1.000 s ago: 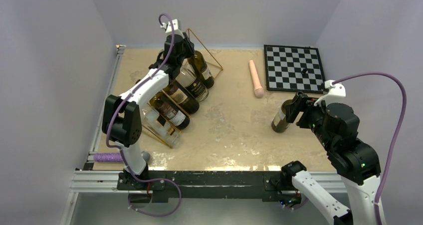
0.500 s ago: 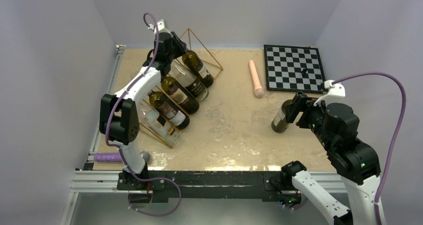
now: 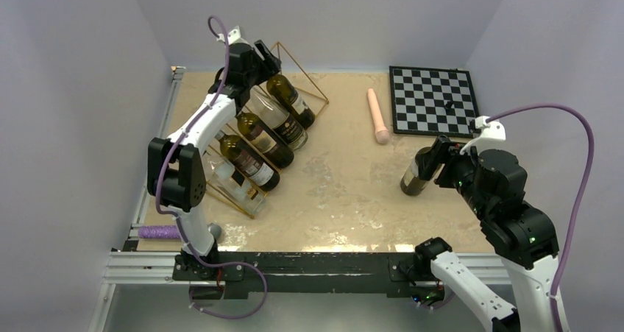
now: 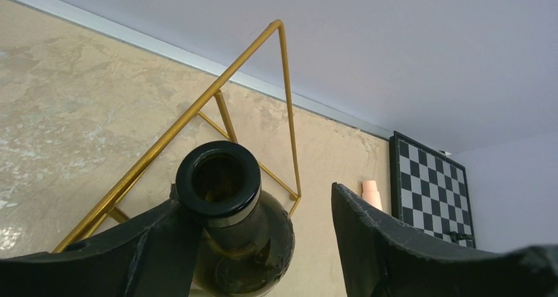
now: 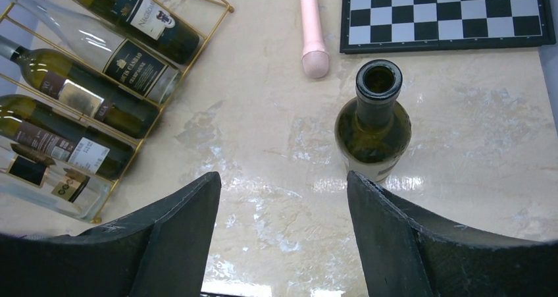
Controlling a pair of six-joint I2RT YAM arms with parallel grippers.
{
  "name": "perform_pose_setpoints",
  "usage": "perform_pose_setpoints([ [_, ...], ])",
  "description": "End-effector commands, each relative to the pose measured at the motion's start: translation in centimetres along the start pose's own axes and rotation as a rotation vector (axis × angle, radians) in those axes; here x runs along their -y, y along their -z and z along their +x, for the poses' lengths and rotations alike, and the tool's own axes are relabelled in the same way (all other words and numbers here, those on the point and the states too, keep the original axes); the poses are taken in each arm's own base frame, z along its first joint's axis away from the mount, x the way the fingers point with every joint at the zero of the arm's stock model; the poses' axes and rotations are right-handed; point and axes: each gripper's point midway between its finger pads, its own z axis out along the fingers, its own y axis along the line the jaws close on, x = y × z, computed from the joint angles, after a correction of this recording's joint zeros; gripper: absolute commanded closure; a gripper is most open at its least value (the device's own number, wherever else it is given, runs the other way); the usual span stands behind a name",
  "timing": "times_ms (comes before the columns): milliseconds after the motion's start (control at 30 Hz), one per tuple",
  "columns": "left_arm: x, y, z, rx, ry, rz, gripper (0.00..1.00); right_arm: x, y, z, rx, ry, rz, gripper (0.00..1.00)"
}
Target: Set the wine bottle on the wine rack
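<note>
Our left jaws stand open around the neck of the top bottle (image 4: 247,244) on the rack (image 4: 197,108), gripping nothing. Our right jaws are open and empty too, with the wine bottle (image 5: 372,135) upright on the counter (image 5: 276,178) just ahead at 12 o'clock and the rack off at 10. We judge this the approach; next we advance and close on the bottle.
</note>
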Motion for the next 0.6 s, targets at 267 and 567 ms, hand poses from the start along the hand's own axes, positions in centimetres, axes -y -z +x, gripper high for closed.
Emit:
perform_pose_setpoints([
  [267, -2.4, 1.9, -1.8, -0.027, 0.052, -0.237, 0.21, -0.7, -0.5, -0.7, 0.028, -0.011, -0.025, 0.25],
  [567, -0.6, 4.0, -3.2, -0.018, 0.05, -0.177, 0.14, -0.6, -0.2, -0.7, 0.033, -0.02, -0.026, 0.25],
])
